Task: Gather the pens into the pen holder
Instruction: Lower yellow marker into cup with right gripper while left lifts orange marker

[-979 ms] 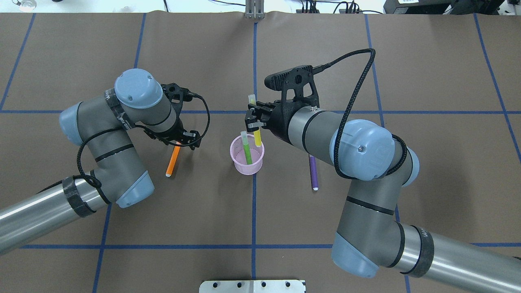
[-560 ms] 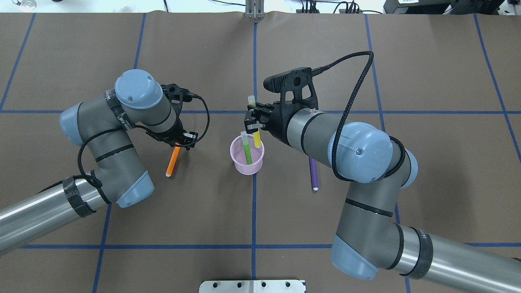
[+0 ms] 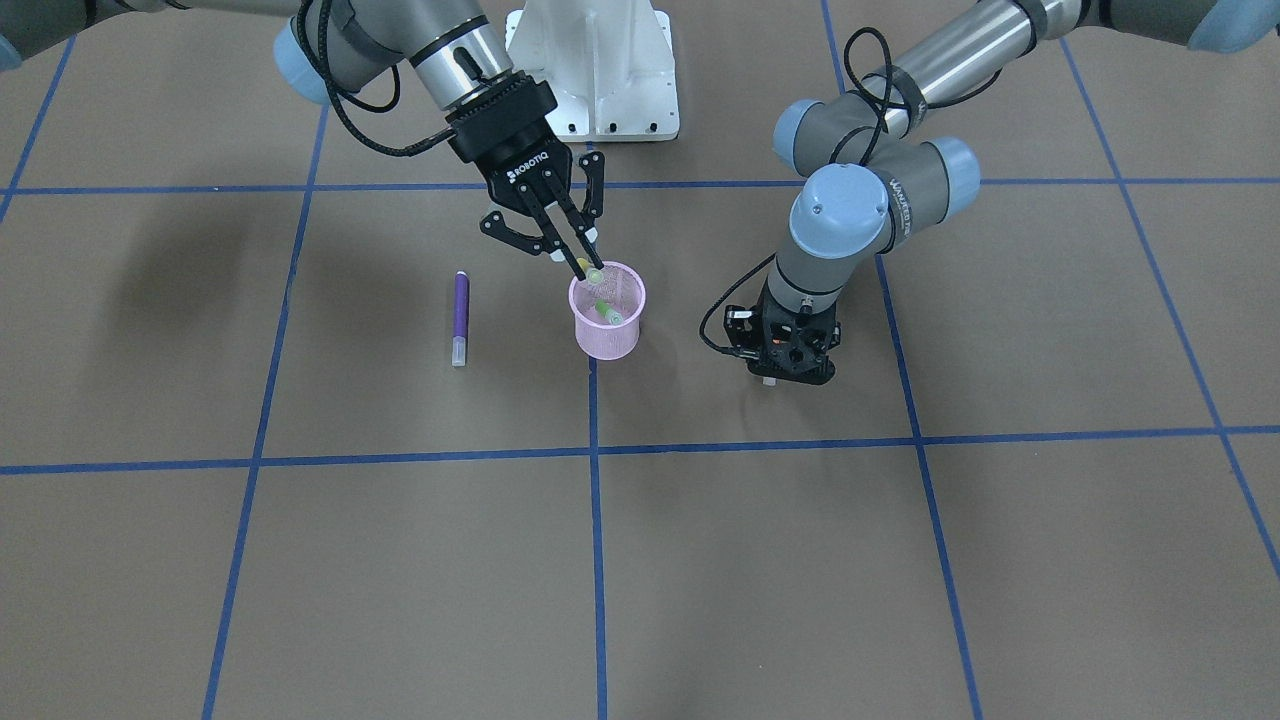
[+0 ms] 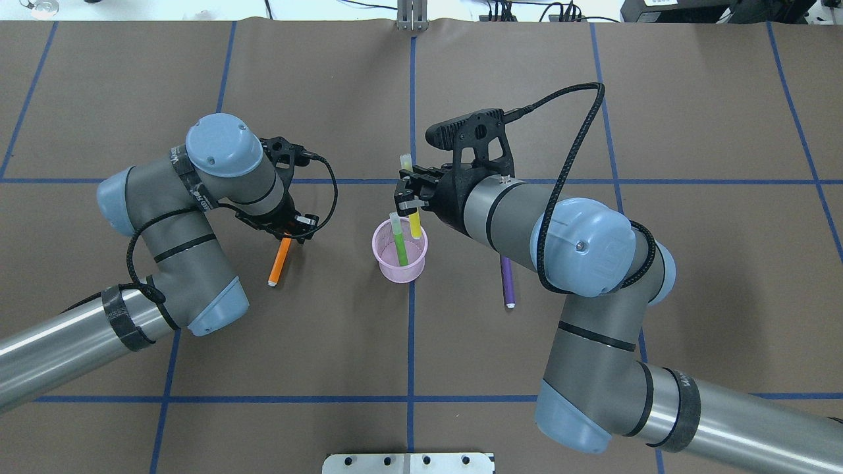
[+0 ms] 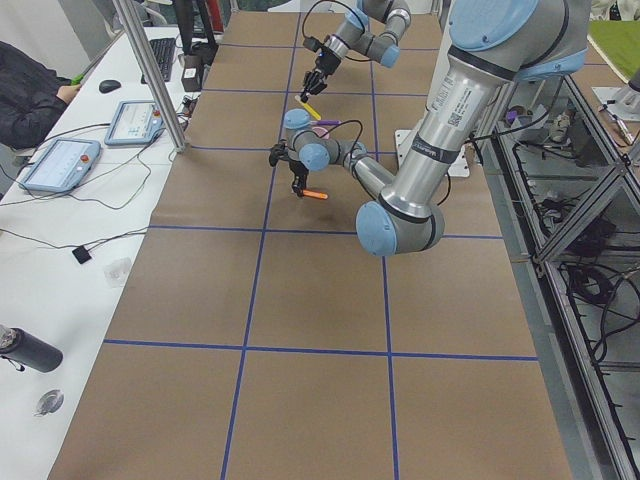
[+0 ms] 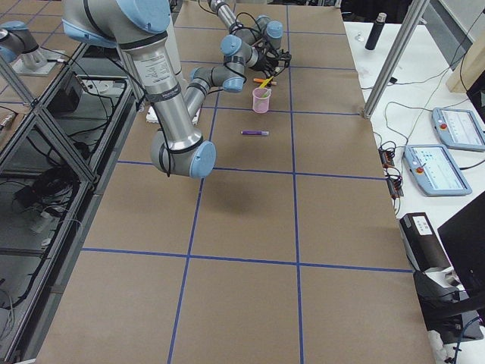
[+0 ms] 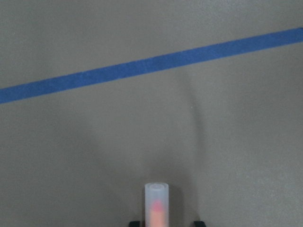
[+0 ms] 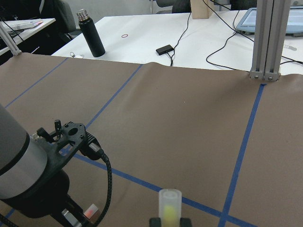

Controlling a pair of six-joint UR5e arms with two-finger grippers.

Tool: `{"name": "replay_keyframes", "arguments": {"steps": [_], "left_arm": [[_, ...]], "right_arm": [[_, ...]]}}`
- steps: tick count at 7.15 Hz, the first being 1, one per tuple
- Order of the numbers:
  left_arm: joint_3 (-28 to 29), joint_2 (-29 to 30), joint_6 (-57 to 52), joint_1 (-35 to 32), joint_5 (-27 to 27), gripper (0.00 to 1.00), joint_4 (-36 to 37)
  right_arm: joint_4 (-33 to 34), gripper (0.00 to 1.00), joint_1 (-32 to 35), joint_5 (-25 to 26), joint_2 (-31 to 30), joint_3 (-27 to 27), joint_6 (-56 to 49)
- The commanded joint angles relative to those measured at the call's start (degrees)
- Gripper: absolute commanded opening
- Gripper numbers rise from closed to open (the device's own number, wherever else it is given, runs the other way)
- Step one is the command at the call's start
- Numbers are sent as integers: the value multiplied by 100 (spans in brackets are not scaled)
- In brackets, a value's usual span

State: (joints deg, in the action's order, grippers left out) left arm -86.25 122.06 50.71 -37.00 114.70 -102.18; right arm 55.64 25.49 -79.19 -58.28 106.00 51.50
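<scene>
The pink mesh pen holder [image 4: 400,268] stands at the table's middle, also in the front-facing view [image 3: 608,338]. A green pen [image 4: 400,243] leans inside it. My right gripper [image 4: 409,197] is shut on a yellow pen [image 4: 415,225], held tilted with its lower end inside the holder's rim; it also shows in the right wrist view [image 8: 170,205]. My left gripper [image 4: 293,232] is closing on the upper end of the orange pen [image 4: 279,263], which lies on the table left of the holder. The purple pen [image 4: 507,283] lies on the table, partly under my right arm.
Blue tape lines cross the brown table cover. A metal plate [image 4: 408,463] sits at the near edge and a metal post [image 4: 411,16] at the far edge. The white robot base [image 3: 600,70] stands behind the holder in the front-facing view.
My left gripper's fingers have closed in on the orange pen's upper end. My right gripper with the yellow pen has barely moved.
</scene>
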Motion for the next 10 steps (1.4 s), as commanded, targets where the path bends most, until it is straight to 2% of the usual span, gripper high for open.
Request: {"name": "replay_keyframes", "arguments": {"steps": [1,3,4,6,7,10], "left_arm": [[-6,-7,0,-9,35,0,31],[-146,10,17,-61,35,0,57],[-573,2,61,-270,61,0,110],[-1313,2,645,-780,158,0,242],[-1586,2,668,-1008,149,0,233],[-1746,19,624,-1344,149,0,198]], "right_arm": [[-1,0,0,0,-8,0,0],[-10,0,0,-9,1,9,0],[-10,0,0,9,1,18,0],[8,0,-131,560,45,-9,35],[-1,0,-175,641,71,-139,35],[-18,0,-440,1037,71,-325,35]]}}
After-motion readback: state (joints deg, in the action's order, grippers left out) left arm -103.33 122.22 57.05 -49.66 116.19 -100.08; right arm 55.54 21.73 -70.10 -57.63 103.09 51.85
